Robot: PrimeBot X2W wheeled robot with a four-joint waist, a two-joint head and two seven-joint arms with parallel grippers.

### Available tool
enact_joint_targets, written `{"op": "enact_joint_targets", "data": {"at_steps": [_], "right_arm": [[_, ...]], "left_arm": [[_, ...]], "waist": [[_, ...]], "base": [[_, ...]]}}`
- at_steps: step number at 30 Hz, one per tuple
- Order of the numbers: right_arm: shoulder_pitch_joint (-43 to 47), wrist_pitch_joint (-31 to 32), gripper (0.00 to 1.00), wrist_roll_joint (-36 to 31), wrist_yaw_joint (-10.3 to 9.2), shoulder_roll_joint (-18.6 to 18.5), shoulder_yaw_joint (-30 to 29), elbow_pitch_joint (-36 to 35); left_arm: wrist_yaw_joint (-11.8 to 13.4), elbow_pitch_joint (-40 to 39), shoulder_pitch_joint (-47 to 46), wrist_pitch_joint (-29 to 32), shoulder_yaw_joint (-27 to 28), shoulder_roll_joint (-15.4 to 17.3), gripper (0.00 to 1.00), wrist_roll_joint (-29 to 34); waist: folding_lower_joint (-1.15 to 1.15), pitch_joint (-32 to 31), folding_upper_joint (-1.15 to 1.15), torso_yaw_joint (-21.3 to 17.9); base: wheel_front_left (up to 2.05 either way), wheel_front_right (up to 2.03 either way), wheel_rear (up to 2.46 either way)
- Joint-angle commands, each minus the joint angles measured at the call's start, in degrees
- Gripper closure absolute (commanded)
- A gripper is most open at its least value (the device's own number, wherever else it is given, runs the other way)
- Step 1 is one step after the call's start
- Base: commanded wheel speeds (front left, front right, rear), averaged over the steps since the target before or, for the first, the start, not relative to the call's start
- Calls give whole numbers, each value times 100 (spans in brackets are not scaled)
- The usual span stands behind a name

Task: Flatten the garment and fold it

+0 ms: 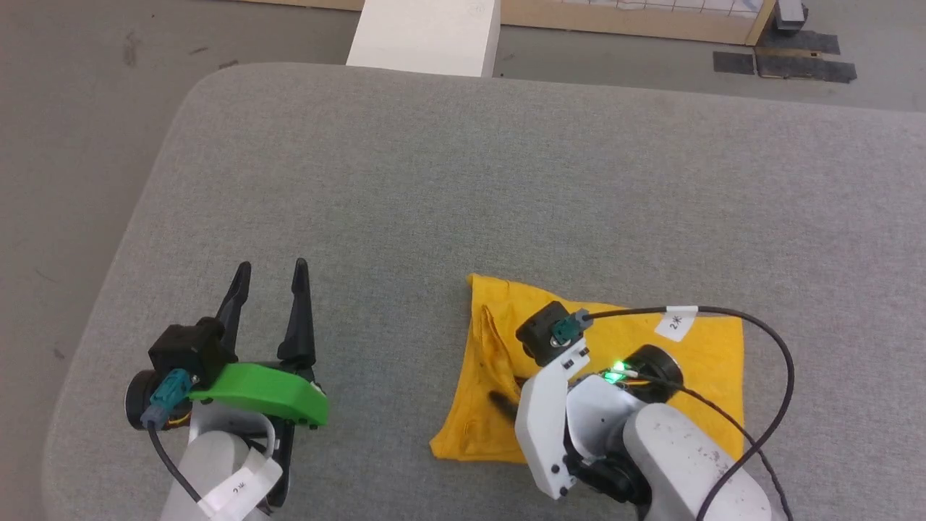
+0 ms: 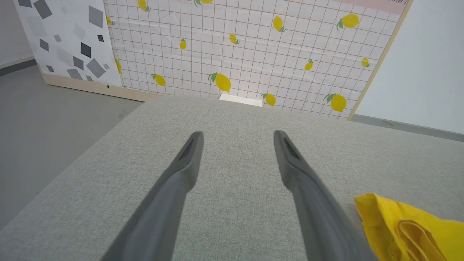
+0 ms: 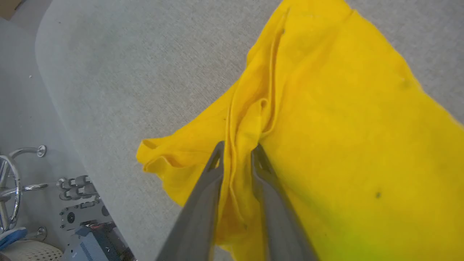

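Observation:
The garment (image 1: pixel 687 347) is a bright yellow cloth lying folded into a rough rectangle on the near right of the grey padded table (image 1: pixel 434 181). Its left edge is bunched into ridges. My right gripper (image 3: pixel 237 145) points down into that bunched part, its jaws a little apart with a raised fold of the garment (image 3: pixel 344 127) standing between them. One of its dark fingers (image 1: pixel 500 400) shows on the cloth. My left gripper (image 1: pixel 272 265) hovers open and empty over bare table to the left of the cloth. The left wrist view has the left gripper (image 2: pixel 238 133) and a corner of the garment (image 2: pixel 409 224).
A white box (image 1: pixel 427 32) stands beyond the table's far edge. A panel with a lemon print (image 2: pixel 253 47) stands behind it. The table's left edge curves down to the grey floor (image 1: pixel 65 145). Robot base hardware (image 3: pixel 72 217) sits below the near edge.

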Motion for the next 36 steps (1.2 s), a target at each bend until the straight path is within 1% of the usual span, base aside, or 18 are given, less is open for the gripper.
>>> {"op": "enact_joint_targets", "data": {"at_steps": [1, 3, 4, 8, 11, 16, 17, 19, 22, 26, 27, 30, 36], "right_arm": [[-111, -152, 0, 194, -9, 4, 50, -7], [-133, -429, 0, 448, -9, 4, 39, -124], [-129, -1050, 0, 873, -9, 4, -64, -453], [60, -2033, 0, 1460, -9, 4, -480, -1126], [299, -2596, 0, 1462, -9, 4, -1036, -1549], [891, -2995, 0, 1523, -9, 4, -2161, -1883], [1027, -3003, 0, 1431, -9, 4, -2425, -1889], [1265, -3012, 0, 1471, -9, 4, -2864, -1885], [1571, -2927, 0, 1522, -9, 4, -3401, -1793], [1874, -2511, 0, 1839, -9, 4, -3981, -1337], [1922, -2326, 0, 1947, -9, 4, -4076, -1141], [1931, -1923, 0, 2247, -9, 4, -4200, -700], [1733, -1205, 0, 2750, -9, 4, -3995, 9]], "left_arm": [[-34, 19, -99, -44, 16, -31, 0, 39], [-35, 35, -73, -44, 17, -35, 0, 48], [-36, 54, -24, -44, 26, -40, 0, 42], [-37, 70, 54, -44, 43, -44, 0, 43], [-38, 50, 121, -44, 90, -46, 0, 48], [-39, 3, 237, -44, 129, -49, 0, 62], [-39, -9, 252, -44, 132, -50, 0, 64], [-39, -27, 265, -44, 127, -51, 0, 66], [-40, -58, 274, -44, 119, -53, 0, 68], [-40, -113, 298, -44, 114, -56, 0, 60], [-40, -127, 300, -44, 108, -56, 0, 59], [-41, -154, 291, -44, 94, -58, 0, 60], [-41, -167, 279, -44, 96, -59, 0, 56]], "waist": [[-1, -39, 0, -41], [-1, -87, 0, -73], [-1, -198, 0, -150], [-1, -361, 0, -263], [-1, -471, 0, -375], [-1, -603, 0, -523], [-1, -618, 0, -543], [-1, -636, 0, -567], [-1, -648, 0, -601], [-1, -647, 0, -632], [-1, -638, 0, -633], [-1, -611, 0, -627], [-1, -540, 0, -574]], "base": [[0, 0, 0], [0, 0, 0], [0, 0, 0], [0, 0, 0], [0, 0, 0], [0, 0, 0], [0, 0, 0], [0, 0, 0], [0, 0, 0], [0, 0, 0], [0, 0, 0], [0, 0, 0], [0, 0, 0]]}}
